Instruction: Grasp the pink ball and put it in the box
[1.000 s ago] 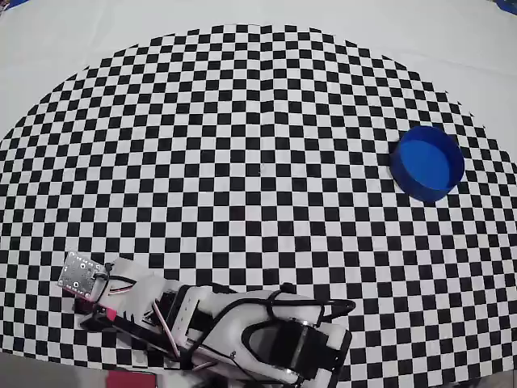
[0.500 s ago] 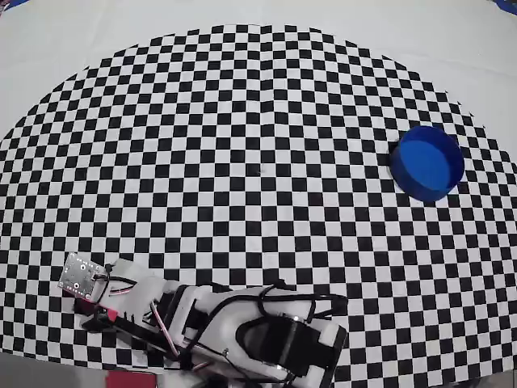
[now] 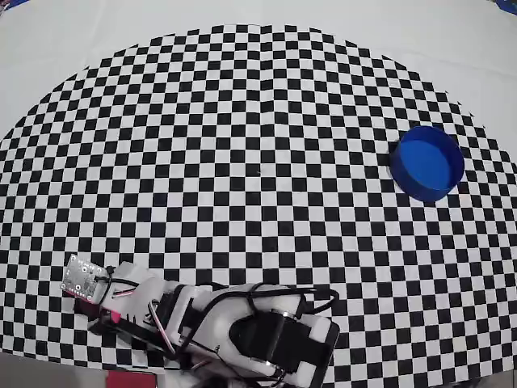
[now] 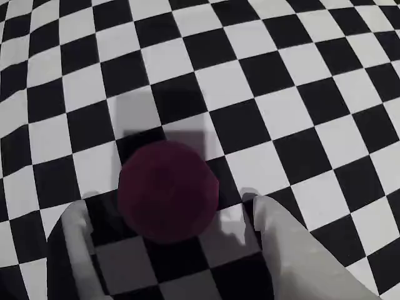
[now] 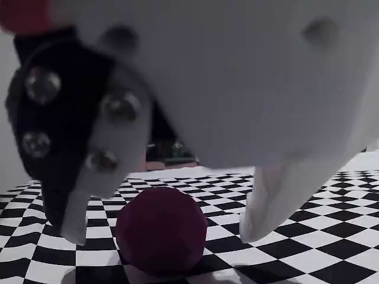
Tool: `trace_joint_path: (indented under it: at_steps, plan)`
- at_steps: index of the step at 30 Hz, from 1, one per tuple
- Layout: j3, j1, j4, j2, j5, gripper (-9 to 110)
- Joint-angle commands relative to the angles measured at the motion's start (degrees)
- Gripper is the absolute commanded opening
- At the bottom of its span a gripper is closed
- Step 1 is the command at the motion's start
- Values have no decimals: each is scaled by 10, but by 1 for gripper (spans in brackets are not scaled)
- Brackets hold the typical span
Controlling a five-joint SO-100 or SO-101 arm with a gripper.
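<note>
The fingers [image 4: 169, 215] are seen spread apart in the wrist view, one white tip [image 4: 78, 244] at the lower left and the other at the lower right, with the pink ball [image 4: 167, 189] lying between them on the checkered cloth [image 4: 300, 94]; no contact between either tip and the ball can be made out, so the ball is straddled rather than gripped. In the fixed view the same arrangement is shown from low down: the left finger [image 5: 77, 201], carried on a black bracket with metal screws, hangs just beside the ball [image 5: 161, 229], and the right white finger is set just beside its other flank, both tips close above the cloth [image 5: 331, 242] while the ball rests on it. From left to right in the overhead view, a small circuit board [image 3: 81, 279] is found near the bottom left corner of the bench [image 3: 73, 48], the white and black arm [image 3: 258, 331] with its looped cables is stretched along the bottom edge, and the blue round box [image 3: 427, 162] stands well apart near the right edge, upright with its opening facing up. The ball is hidden beneath the arm in that view, so its place is near the bottom left corner.
</note>
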Motion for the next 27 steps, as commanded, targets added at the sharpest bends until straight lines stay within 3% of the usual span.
trace_joint_path:
  at_steps: [1, 27]
  plan:
    - [-13, 0, -11, -2, -4, 30]
    - [-64, -4, -27, -72, -4, 30]
